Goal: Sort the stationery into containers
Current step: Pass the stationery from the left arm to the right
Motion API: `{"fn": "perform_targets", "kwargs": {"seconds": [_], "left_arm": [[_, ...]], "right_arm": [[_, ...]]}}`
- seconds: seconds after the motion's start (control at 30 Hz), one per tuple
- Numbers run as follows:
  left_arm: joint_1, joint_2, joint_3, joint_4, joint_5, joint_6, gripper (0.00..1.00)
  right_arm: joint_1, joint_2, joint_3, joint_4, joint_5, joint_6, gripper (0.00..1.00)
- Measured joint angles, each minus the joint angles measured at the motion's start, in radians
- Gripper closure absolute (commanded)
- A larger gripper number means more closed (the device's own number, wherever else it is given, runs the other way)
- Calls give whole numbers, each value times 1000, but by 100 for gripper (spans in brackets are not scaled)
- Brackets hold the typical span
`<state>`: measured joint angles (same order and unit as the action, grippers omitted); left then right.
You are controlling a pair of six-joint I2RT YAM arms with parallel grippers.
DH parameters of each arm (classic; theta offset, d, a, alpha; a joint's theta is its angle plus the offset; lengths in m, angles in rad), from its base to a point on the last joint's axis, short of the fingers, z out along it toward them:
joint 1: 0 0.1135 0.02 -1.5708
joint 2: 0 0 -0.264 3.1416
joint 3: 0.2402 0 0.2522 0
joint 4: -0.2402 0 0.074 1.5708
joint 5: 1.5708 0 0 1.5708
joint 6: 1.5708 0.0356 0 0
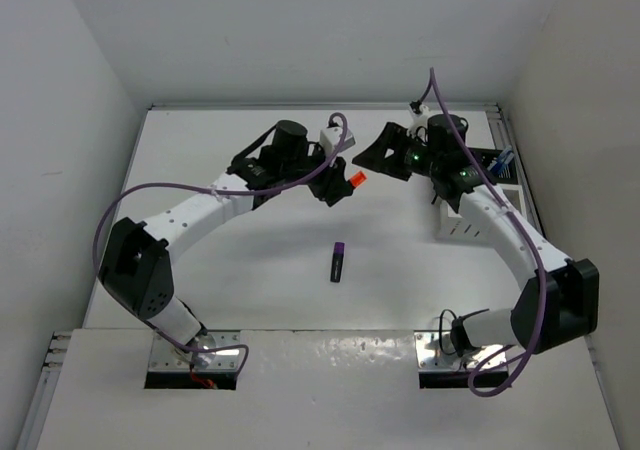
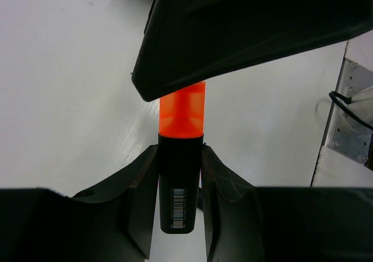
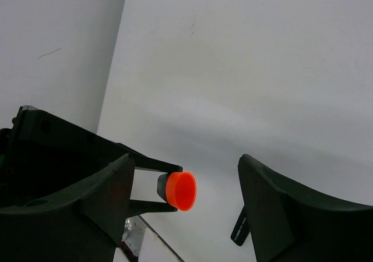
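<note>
Left tool [image 1: 338, 186] is clamped on the black barrel of the orange-tipped highlighter [image 2: 180, 157], holding it up off the desk [image 1: 240, 270] with the orange cap poking toward the other arm. Right tool [image 3: 185, 166] is spread wide, with that cap sitting in the gap between its fingers, and it isn't pinched as far as I can tell. So to me this reads as a mid-air handover. Next move, I reckon: right closes on the cap end, left lets go only after that. Then right takes it to the white slatted box [image 1: 452, 228] by its forearm or the black organiser [image 1: 492, 162] just past it. A purple-black highlighter [image 1: 339, 262] lies mid-desk, not sorted yet.
</note>
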<state>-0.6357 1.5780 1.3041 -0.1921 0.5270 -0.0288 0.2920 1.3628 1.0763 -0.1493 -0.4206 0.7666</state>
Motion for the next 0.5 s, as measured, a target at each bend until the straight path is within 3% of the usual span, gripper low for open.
{"fn": "perform_targets", "kwargs": {"seconds": [0.2,0.27,0.33,0.37,0.47,0.5], "left_arm": [[-1,12,10,1,0,-10,100],[-1,22,16,2,-1,-12,100],[-2,31,23,6,-1,-16,100],[-3,35,26,8,-4,-18,100],[-6,40,30,3,-10,-21,99],[-6,42,32,3,-11,-21,98]], "right_arm": [[30,14,-6,10,-1,-1,33],[40,14,-12,13,-2,-2,40],[46,15,-18,14,-5,-5,58],[47,18,-19,14,-6,-6,79],[45,24,-21,15,0,-13,98],[45,26,-21,16,2,-17,100]]}}
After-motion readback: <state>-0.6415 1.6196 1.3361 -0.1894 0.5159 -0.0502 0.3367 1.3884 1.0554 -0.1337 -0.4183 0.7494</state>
